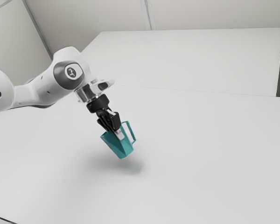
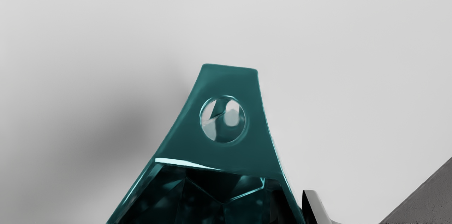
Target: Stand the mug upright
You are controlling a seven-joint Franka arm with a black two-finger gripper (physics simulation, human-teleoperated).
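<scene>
- The teal mug (image 1: 115,145) is held at a tilt by the black gripper (image 1: 115,131), clear of the white table (image 1: 200,149).
- The mug's handle (image 1: 132,132) is turned toward the exterior view's right.
- A soft shadow (image 1: 130,167) is cast on the table beneath the mug.
- The gripper is carried by the white arm (image 1: 45,88), which is extended from the exterior view's left.

From here, the mug (image 1: 122,150) hides one fingertip of the gripper (image 1: 115,132). The arm (image 1: 36,94) runs off the exterior view's left edge, and the wrist view's bottom edge crops the mug.
</scene>
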